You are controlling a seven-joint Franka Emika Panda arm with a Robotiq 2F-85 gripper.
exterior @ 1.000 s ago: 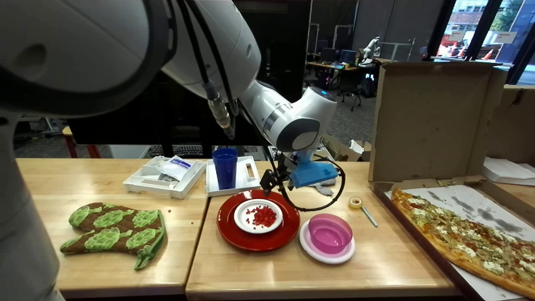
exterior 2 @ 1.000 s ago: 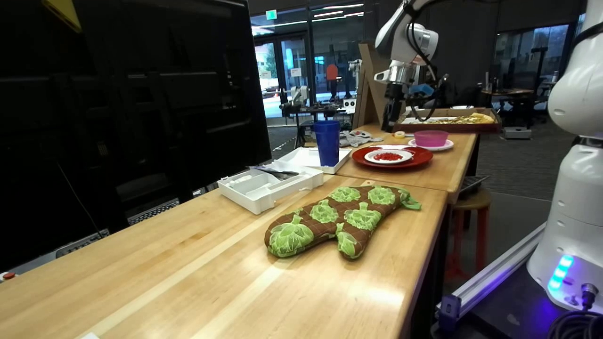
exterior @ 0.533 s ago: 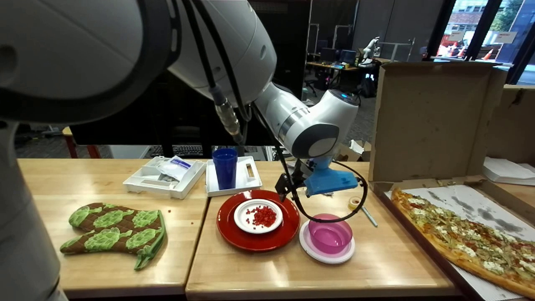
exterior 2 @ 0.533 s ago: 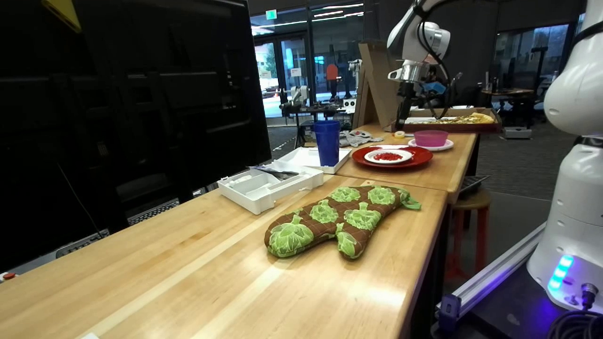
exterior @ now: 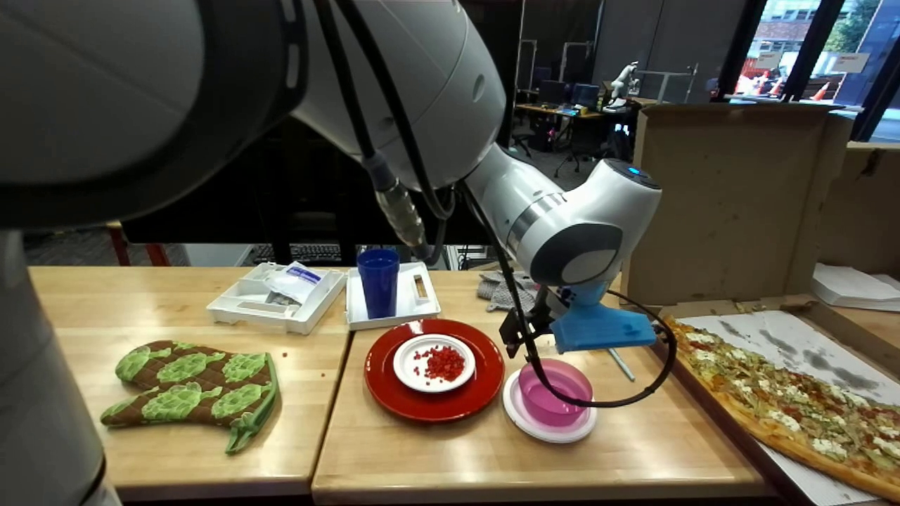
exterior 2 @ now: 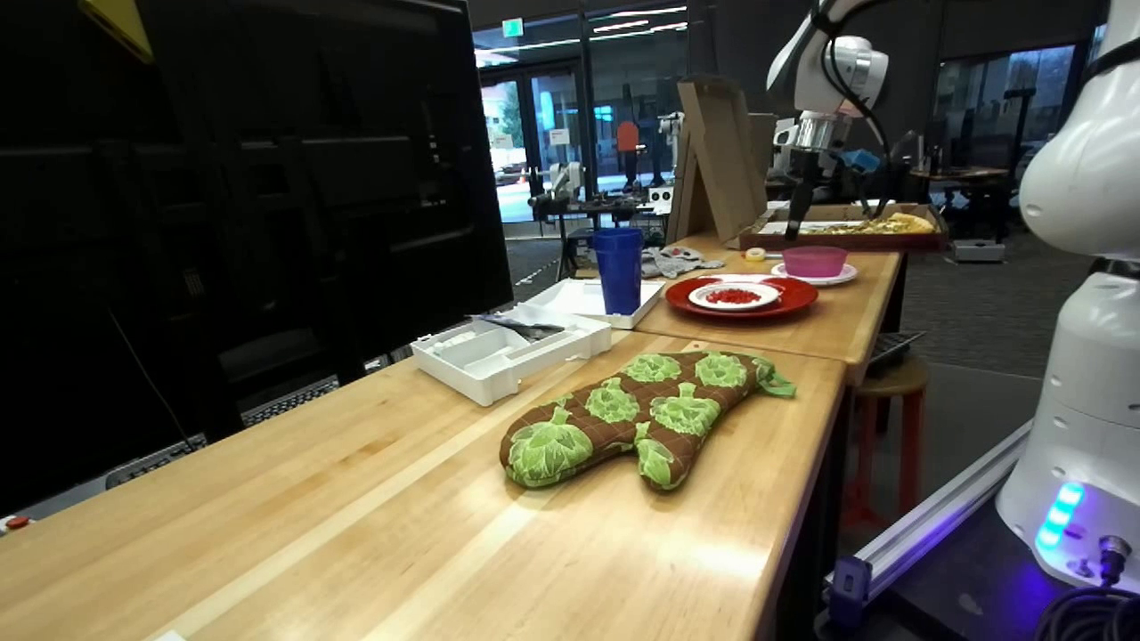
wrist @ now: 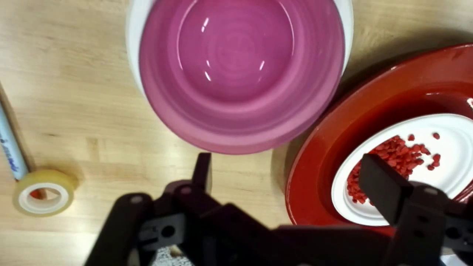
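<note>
Gripper (wrist: 287, 168) spread wide, holding nothing and pointing down, the arm (exterior: 450, 91) in an exterior view slopes from the upper left, higher than the red plate (exterior: 429, 408), and bends down over the desk (exterior: 394, 457) near the pink bowl (exterior: 563, 378) on its white plate (exterior: 512, 405).

Daylight fills the window (exterior: 784, 35) beyond the table (exterior: 633, 457). Glare whitens the table near its robot-side edge in both exterior views. In the wrist view, glints speckle the bowl (wrist: 238, 72); fingers (wrist: 384, 188) above the table look dark, blurred.
</note>
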